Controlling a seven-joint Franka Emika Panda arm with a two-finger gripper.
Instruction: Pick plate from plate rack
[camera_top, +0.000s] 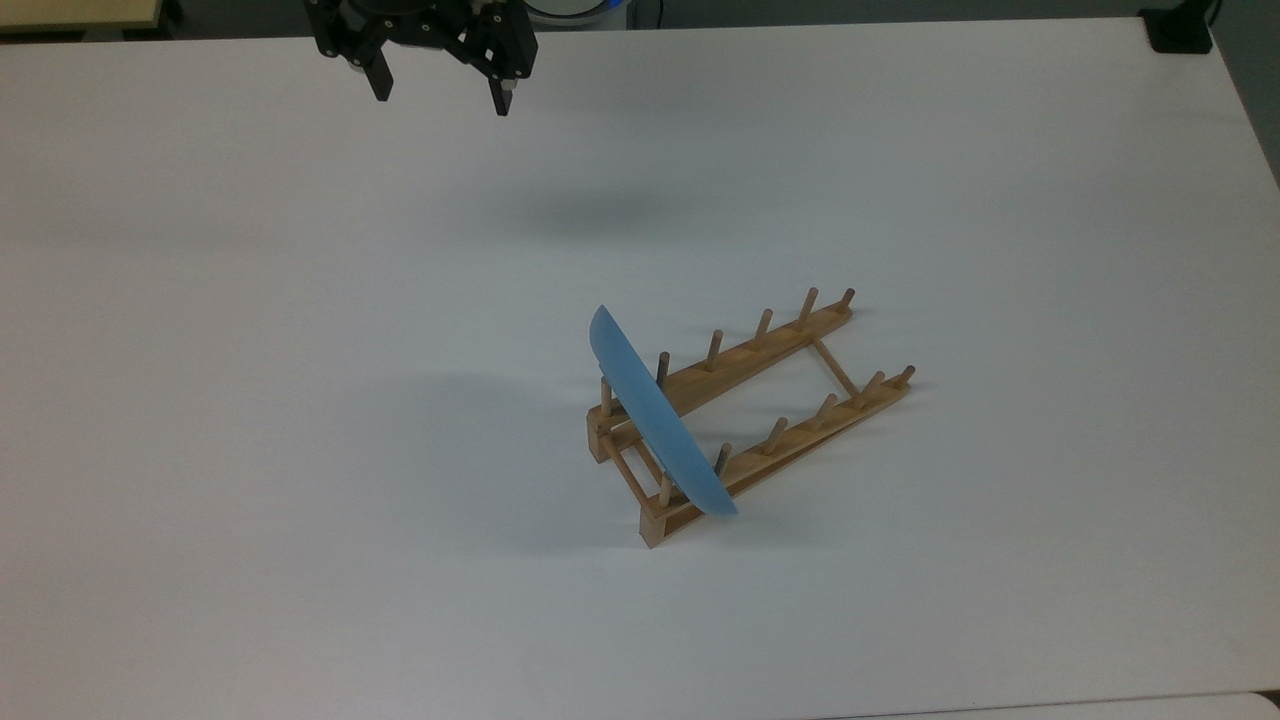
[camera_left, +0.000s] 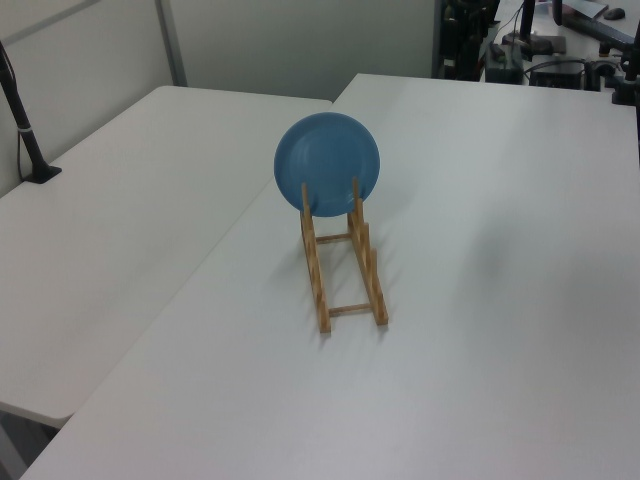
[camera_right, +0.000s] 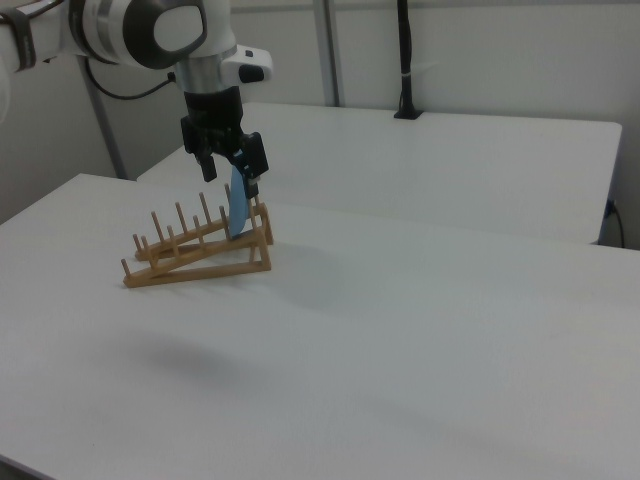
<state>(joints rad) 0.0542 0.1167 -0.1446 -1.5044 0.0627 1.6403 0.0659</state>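
The light-blue plate (camera_top: 655, 420) stands on edge in the end slots of the wooden plate rack (camera_top: 770, 400), at the rack's end toward the top view's left. In the left view the plate (camera_left: 327, 163) shows its round face above the rack (camera_left: 345, 270). My gripper (camera_top: 440, 97) hangs open and empty at the far edge of the top view, well apart from the rack. In the right view the gripper (camera_right: 232, 176) is up in the air and overlaps the plate (camera_right: 238, 208) standing in the rack (camera_right: 200, 255).
The rack sits on a wide white table (camera_top: 300, 400). A second white table (camera_left: 120, 230) adjoins it, with a black clamped pole (camera_left: 25, 130). A black object (camera_top: 1180, 30) sits at the table's far right corner in the top view.
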